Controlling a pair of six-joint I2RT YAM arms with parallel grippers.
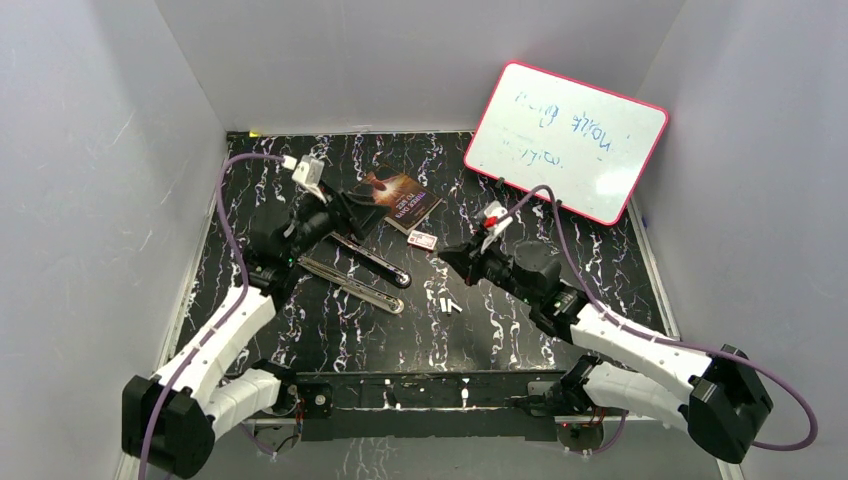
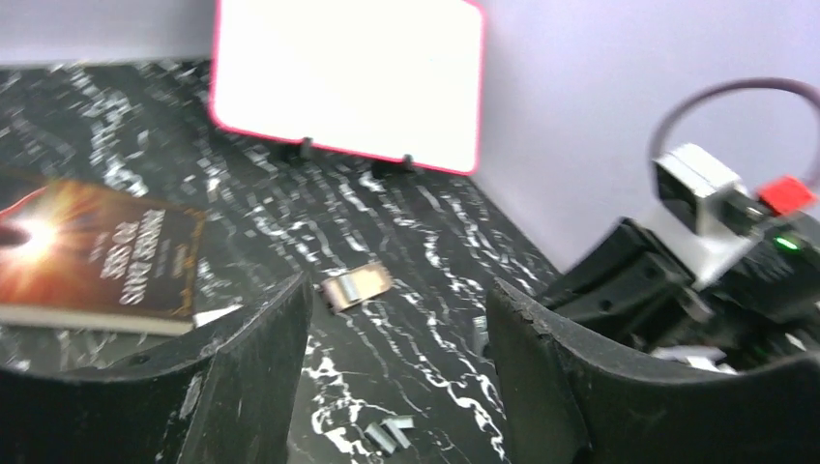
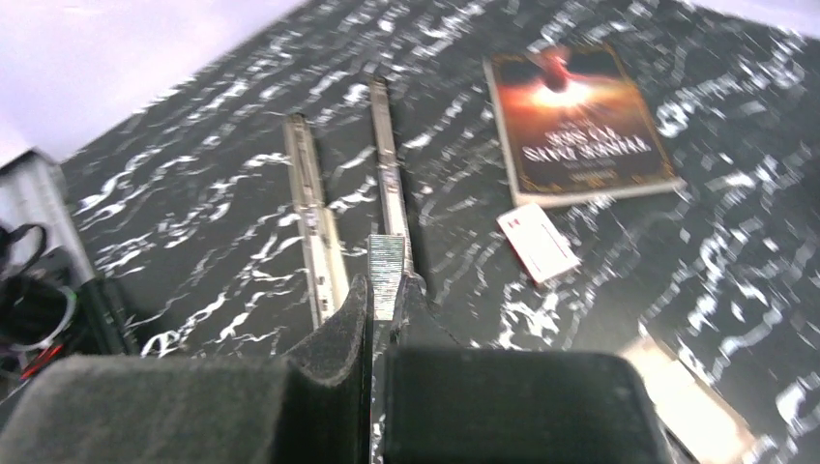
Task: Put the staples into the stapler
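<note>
— Where are the staples right now?

— We are pinching one ribbed silver strip of staples [image 3: 389,266] in the right gripper [image 3: 379,302]. Its jaws are pressing shut on the strip, low in the middle of the right wrist view. A few loose staple strips [image 1: 449,306] are lying on the table [image 1: 330,340] at the centre of the overhead frame, with the small white-and-red box [image 1: 422,240] just above them.

— And the stapler?

— The stapler [image 1: 355,272] is lying splayed open left of centre, and its channel is looking bare. So we are judging the loading as not yet done: the strip needs seating and the stapler needs closing. The left gripper [image 2: 401,319] is gaping wide over the table, gripping nothing.
</note>
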